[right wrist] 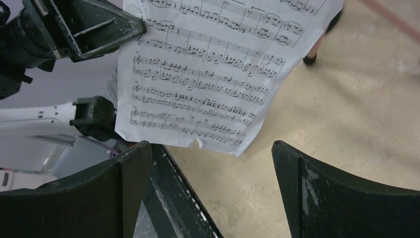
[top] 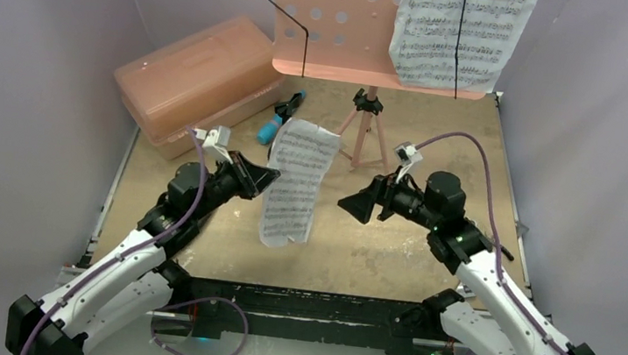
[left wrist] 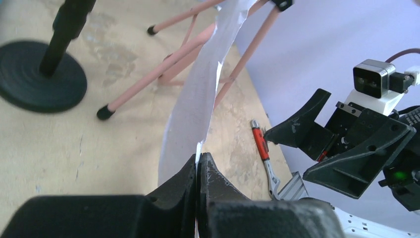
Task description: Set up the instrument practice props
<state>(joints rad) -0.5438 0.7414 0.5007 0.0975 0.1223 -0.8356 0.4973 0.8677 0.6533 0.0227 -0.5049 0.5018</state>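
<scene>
Left wrist: left gripper tight on sheet-music page; right gripper agape.

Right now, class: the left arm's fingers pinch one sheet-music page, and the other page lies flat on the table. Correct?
No. The other page stands on the pink music stand, as the top external view shows. The rest holds.

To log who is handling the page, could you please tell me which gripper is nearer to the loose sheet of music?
Left. The left gripper is shut on the edge of the sheet of music, holding it up; the right gripper stands open to its right, not touching.
</scene>
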